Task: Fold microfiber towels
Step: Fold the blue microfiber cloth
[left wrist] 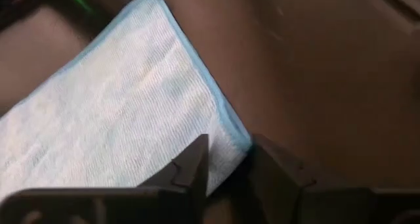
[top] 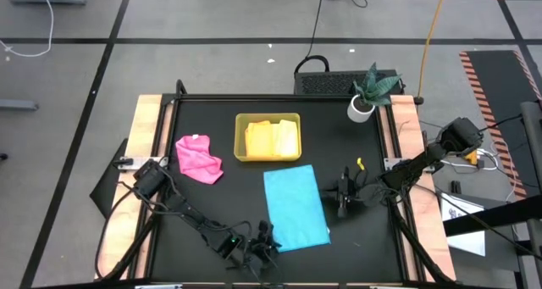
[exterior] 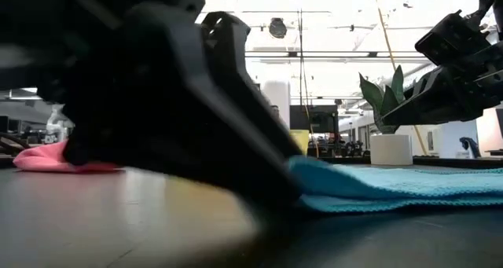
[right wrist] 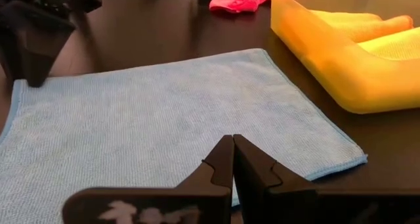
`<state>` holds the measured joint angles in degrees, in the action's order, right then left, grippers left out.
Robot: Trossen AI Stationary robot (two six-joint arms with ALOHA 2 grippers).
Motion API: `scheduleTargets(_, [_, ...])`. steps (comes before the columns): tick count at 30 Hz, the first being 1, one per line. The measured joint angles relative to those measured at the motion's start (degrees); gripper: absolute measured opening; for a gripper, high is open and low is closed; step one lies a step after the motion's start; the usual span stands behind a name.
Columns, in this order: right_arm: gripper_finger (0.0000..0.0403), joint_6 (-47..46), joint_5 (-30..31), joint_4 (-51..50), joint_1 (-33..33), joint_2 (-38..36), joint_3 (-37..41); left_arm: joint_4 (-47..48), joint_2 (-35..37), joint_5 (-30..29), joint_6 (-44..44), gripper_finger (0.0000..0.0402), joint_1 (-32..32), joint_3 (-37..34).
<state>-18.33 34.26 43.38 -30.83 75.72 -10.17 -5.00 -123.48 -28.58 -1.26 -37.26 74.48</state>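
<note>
The sky blue towel [top: 295, 208] lies spread flat on the black table. My left gripper [left wrist: 230, 148] is down at its near left corner [left wrist: 226, 152], open, one finger on each side of that corner. My right gripper [top: 343, 194] hangs shut just off the towel's right edge, above the table. A pink towel [top: 199, 158] lies crumpled at the left. A folded yellow towel [top: 273, 139] rests inside the yellow-green tray [top: 240, 119]. My left gripper slants down from the table's near left side, and its fingers [left wrist: 193, 168] straddle the blue towel's near left corner [left wrist: 231, 144]. A gap still shows between them. I cannot tell whether they touch the cloth, which lies flat on the table.
A potted plant [top: 368, 94] in a white pot stands at the far right corner. The tray sits just beyond the blue towel's far edge. Bare black table lies between the pink towel and the blue one, and near the left front.
</note>
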Motion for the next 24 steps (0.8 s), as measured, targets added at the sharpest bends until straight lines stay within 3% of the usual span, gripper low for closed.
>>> scheduleTargets(3, [0.0000,1.00,-1.60,0.03,-0.35,0.00,0.00,-1.84,0.00,-0.07,0.52,0.0080,-0.02,0.00])
scheduleTargets(8, [0.0002,6.42,-11.95,1.18,-2.57,0.00,0.00,-3.05,0.00,-1.61,3.84,0.0015,-0.33,0.00])
scheduleTargets(14, [0.0042,11.59,-22.41,3.84,-8.02,0.65,-0.88,-3.06,0.00,-10.85,9.21,0.0017,-0.79,0.00])
scheduleTargets(19, [0.0105,21.71,-22.47,0.50,-14.14,5.03,-5.47,-3.28,0.00,-15.13,10.78,0.0006,-1.16,0.00])
scheduleTargets(24, [0.0149,30.96,-18.15,-14.57,-17.73,10.22,-13.58,-2.90,0.00,-17.41,12.98,0.0016,-1.40,0.00])
